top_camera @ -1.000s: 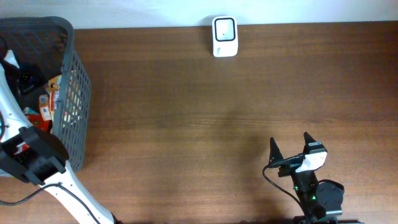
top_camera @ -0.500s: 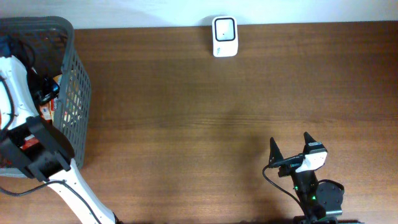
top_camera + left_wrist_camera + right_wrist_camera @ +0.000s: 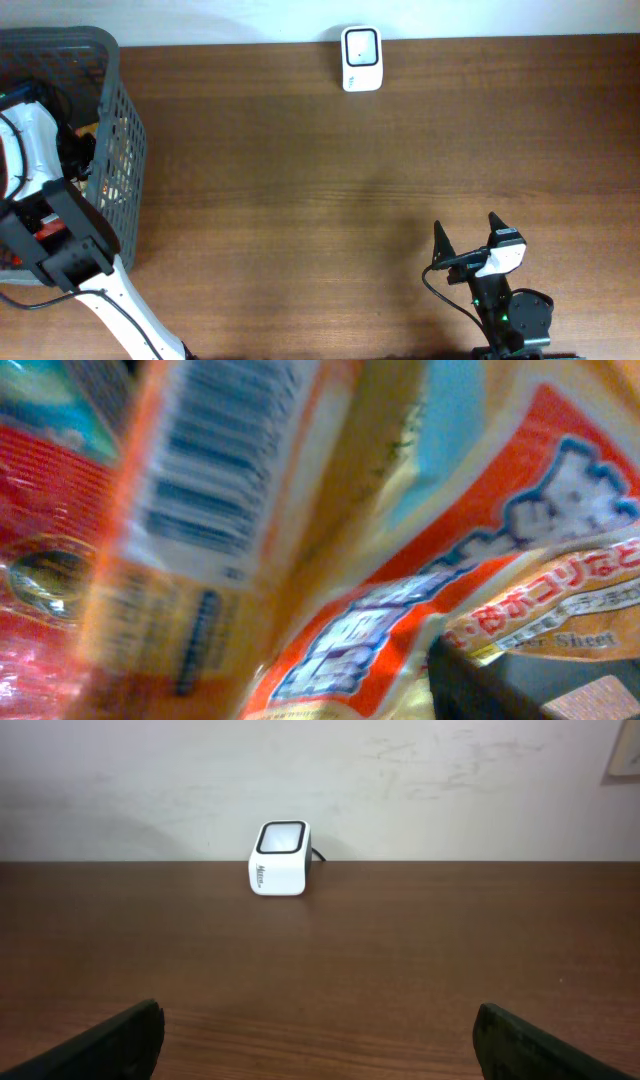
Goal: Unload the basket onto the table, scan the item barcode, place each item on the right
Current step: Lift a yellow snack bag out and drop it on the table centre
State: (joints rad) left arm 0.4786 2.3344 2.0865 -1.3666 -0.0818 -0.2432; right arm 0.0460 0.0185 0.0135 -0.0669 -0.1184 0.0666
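My left gripper [image 3: 78, 152] reaches down into the grey basket [image 3: 125, 130] at the table's left end. Its wrist view is filled by blurred orange and red snack packets [image 3: 340, 570], very close. One packet shows a barcode [image 3: 200, 470]. A single dark finger [image 3: 500, 680] shows at the lower right against a packet; the other is out of frame, so its grip is unclear. The white scanner [image 3: 360, 45] stands at the far edge, also in the right wrist view as the scanner [image 3: 280, 858]. My right gripper [image 3: 467, 242] rests open near the front right, nothing between its fingers.
The basket holds several snack packets [image 3: 88, 130], and its mesh wall is close to the right of my left wrist. Brown tabletop [image 3: 320, 200] lies between the basket and the scanner. A pale wall [image 3: 400, 780] runs behind the scanner.
My left arm has moved down and to the right inside the basket, toward its right wall. The right arm has not moved.
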